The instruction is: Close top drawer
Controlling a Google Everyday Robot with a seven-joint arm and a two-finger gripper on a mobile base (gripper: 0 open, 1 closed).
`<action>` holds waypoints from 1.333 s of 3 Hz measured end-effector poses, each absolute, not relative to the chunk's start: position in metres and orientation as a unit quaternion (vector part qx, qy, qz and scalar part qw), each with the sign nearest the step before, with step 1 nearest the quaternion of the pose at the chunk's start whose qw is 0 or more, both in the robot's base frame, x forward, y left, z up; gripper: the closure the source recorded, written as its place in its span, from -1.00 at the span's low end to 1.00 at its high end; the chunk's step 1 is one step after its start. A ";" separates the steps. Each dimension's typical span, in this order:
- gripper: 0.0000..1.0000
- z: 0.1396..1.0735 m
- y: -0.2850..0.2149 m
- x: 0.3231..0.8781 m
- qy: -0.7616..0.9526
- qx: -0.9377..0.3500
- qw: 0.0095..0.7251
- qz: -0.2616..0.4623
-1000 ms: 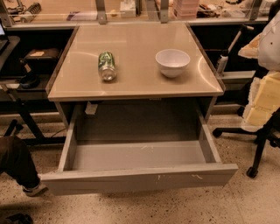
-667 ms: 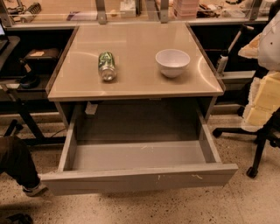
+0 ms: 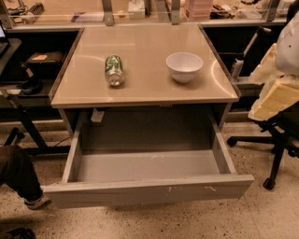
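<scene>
The top drawer (image 3: pixel 149 190) is a wide, deep grey metal drawer pulled far out from under the beige table top (image 3: pixel 140 79). Its plain front has small white scratch marks and faces me near the floor. The inside looks empty. My gripper (image 3: pixel 276 97) is at the right edge of the view, among the white and cream parts of my arm. It is higher than the table top, to the right of the drawer, and apart from it.
A green can (image 3: pixel 114 70) lies on its side on the table top, and a white bowl (image 3: pixel 184 66) stands to its right. An office chair base (image 3: pixel 273 144) stands on the floor at the right. A person's leg and shoe (image 3: pixel 23 179) are at the left. Shelves with clutter (image 3: pixel 140 9) are behind.
</scene>
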State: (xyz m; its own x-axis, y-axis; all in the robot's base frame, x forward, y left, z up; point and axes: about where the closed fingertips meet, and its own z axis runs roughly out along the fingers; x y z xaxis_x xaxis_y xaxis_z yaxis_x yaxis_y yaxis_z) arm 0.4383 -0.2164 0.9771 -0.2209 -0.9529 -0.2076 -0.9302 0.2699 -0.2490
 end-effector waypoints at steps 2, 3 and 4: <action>0.76 0.977 -0.216 0.438 0.780 -0.603 0.161 -0.036; 1.00 0.977 -0.216 0.438 0.780 -0.603 0.161 -0.036; 1.00 0.971 -0.213 0.438 0.779 -0.605 0.161 -0.034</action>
State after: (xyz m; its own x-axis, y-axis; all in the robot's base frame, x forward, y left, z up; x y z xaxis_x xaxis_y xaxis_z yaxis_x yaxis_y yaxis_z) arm 0.4380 -0.2135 0.9711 -0.2167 -0.9537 -0.2087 -0.9315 0.2660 -0.2479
